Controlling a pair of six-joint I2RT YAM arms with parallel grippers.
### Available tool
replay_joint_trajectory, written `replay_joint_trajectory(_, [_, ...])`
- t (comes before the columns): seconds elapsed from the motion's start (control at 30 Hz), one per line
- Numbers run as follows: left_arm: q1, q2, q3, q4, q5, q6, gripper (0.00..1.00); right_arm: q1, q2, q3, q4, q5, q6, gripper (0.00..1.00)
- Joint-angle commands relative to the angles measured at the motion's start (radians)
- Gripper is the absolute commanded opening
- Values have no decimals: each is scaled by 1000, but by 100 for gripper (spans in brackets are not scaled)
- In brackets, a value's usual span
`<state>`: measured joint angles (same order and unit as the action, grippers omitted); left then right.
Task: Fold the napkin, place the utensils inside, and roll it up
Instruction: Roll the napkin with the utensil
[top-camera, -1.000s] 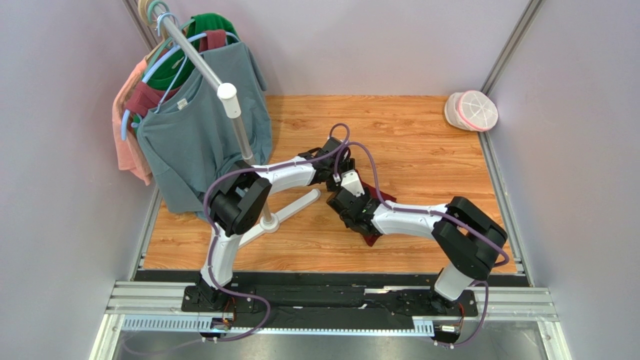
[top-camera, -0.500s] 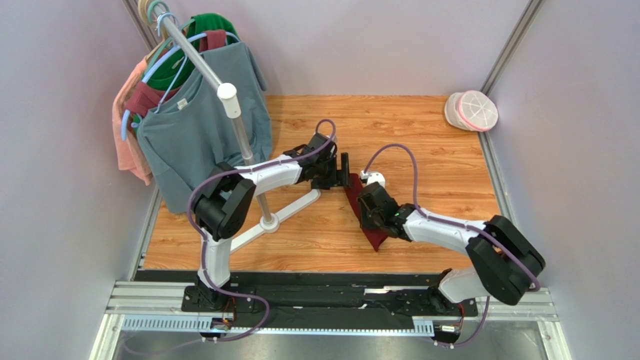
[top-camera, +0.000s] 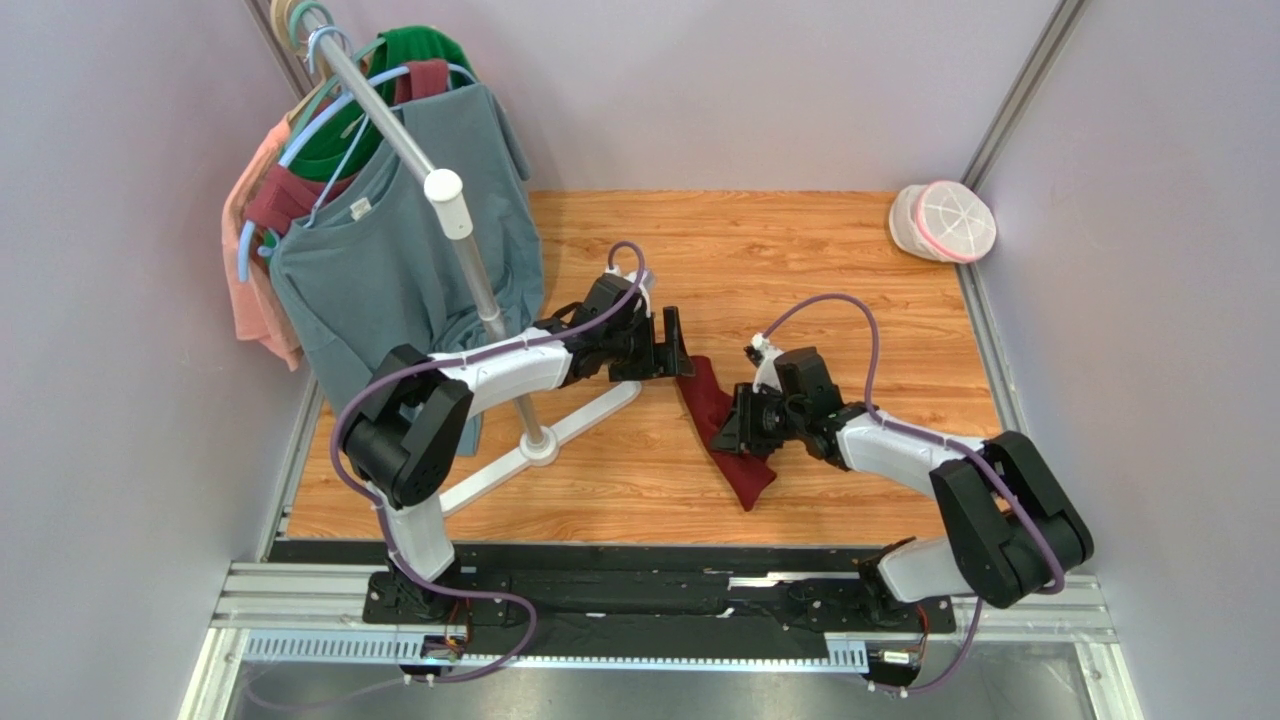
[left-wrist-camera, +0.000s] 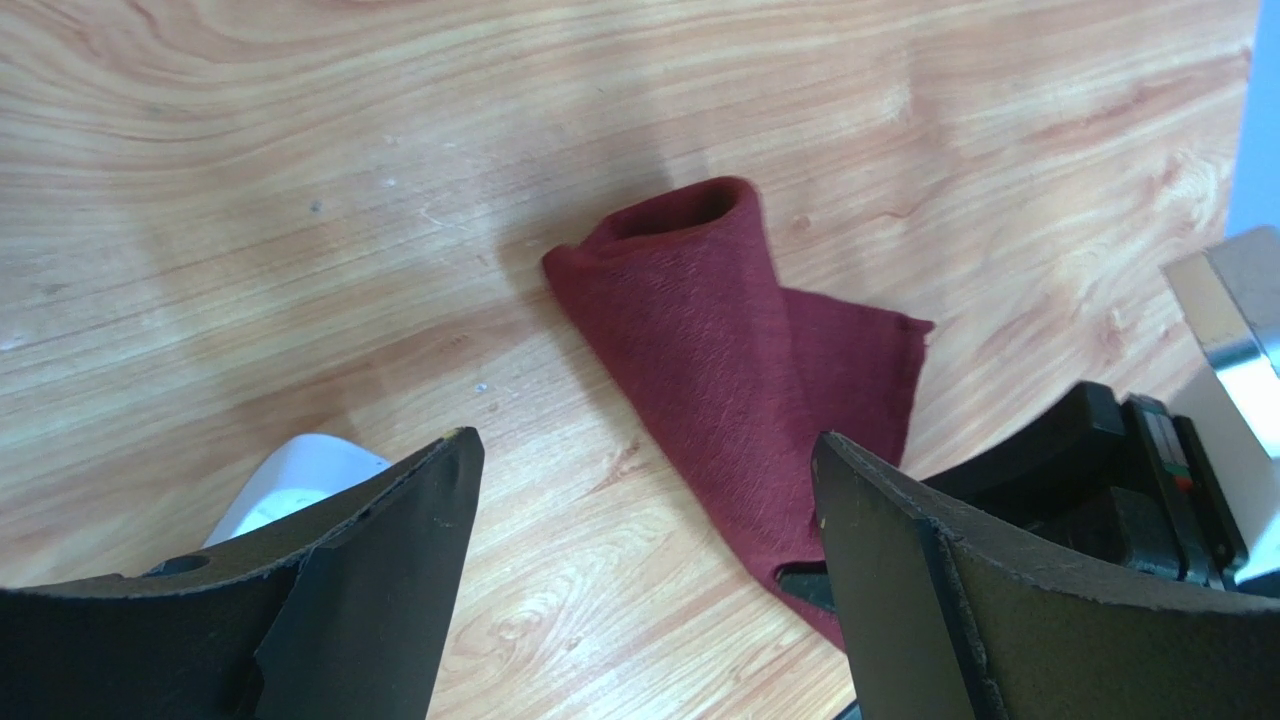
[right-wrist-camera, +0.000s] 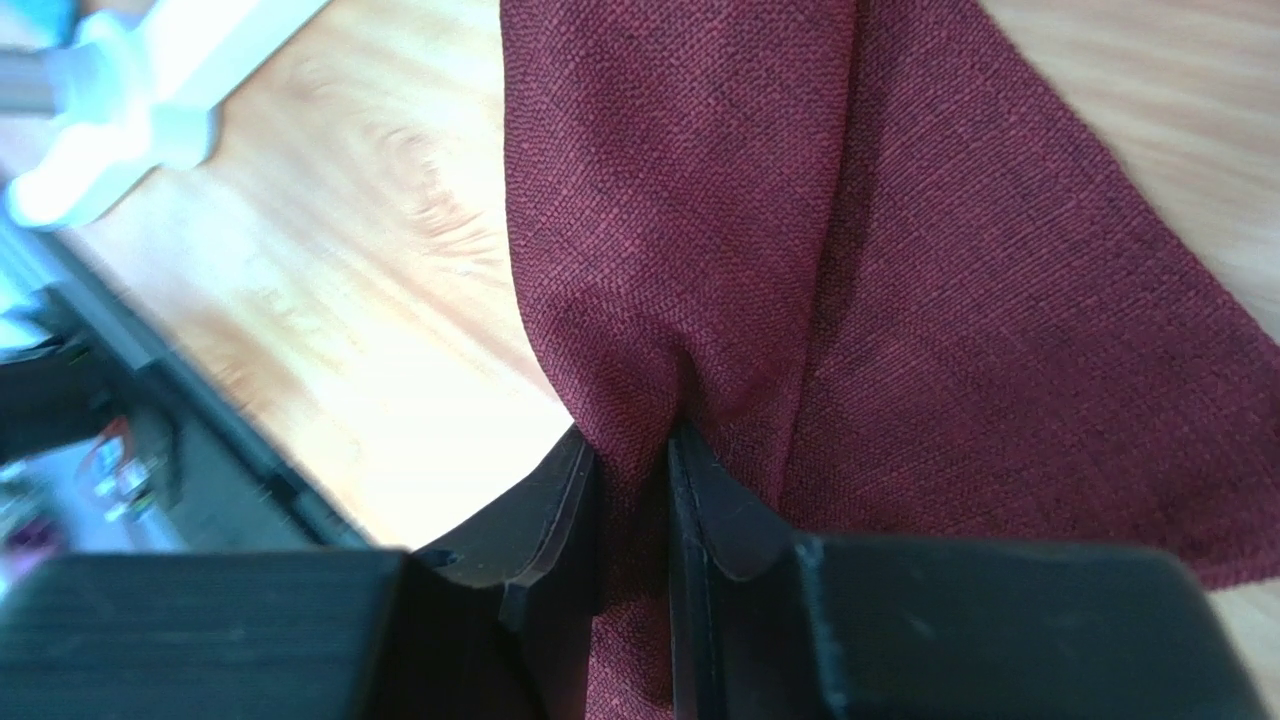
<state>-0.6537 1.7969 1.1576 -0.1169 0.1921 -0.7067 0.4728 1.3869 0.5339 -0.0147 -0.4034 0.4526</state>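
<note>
Both arms share one build. The left arm (top-camera: 504, 360) and the right arm (top-camera: 902, 446) have smooth, rounded white shells along their long links, with bulky matte black housings (top-camera: 403, 435) at the joints. A thin purple cable (top-camera: 824, 299) runs along the outside of each arm in loose loops, down toward the black base plate (top-camera: 646, 597). The left claw (left-wrist-camera: 643, 443) is all black. Its two fingers (left-wrist-camera: 361, 600) are broad, flat-faced wedges with bevelled edges and a dull finish. The right claw (right-wrist-camera: 628, 450) has a blocky black body and two broad, wedge-shaped black fingers (right-wrist-camera: 556, 495). A small white piece (top-camera: 769, 357) sits at its wrist.
</note>
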Motion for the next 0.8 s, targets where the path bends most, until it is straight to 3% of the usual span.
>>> replay_joint_trajectory(0.0, [6,-18,-19,111,66,7,89,-39,41,-20,105,-215,20,22])
replay_joint_trajectory(0.37, [-3,64,10,109,78,21,88,-141,155,-51,262,-376,69,20])
replay_joint_trajectory(0.57, [-40,133,105,59,53,64,87,-163,195,-45,282,-405,70,20])
replay_joint_trajectory(0.77, [-46,182,146,26,50,50,79,-180,193,-51,285,-403,67,20])
